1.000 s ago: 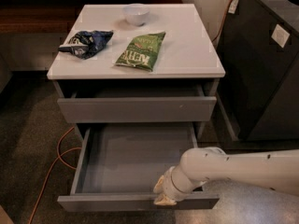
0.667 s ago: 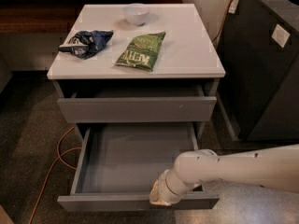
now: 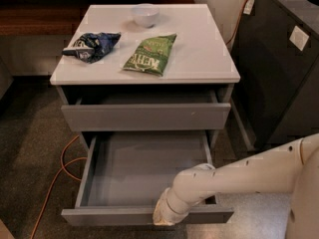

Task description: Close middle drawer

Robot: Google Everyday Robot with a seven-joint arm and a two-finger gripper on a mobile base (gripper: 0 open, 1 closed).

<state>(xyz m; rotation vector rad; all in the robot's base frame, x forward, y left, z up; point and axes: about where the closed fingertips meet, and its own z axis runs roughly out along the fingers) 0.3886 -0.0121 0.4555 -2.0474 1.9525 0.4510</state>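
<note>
The middle drawer (image 3: 144, 171) is pulled far out of the grey cabinet; its flat grey tray is bare and its low front panel (image 3: 109, 216) faces the camera. My white arm (image 3: 239, 176) reaches in from the right, over the drawer's front right corner. The gripper (image 3: 162, 217) sits at the front panel, a little right of its middle, against or just over its top edge. Above it, the top drawer (image 3: 144, 116), with a taller front, stands slightly open.
On the cabinet top (image 3: 209, 59) lie a white bowl (image 3: 145, 14), a blue chip bag (image 3: 92, 45) and a green chip bag (image 3: 151, 54). A dark cabinet (image 3: 279, 68) stands close on the right. An orange cable (image 3: 62, 171) runs over the floor at the left.
The gripper has moved a little left and toward the camera, along the open drawer's front panel. The drawer itself has not visibly moved.
</note>
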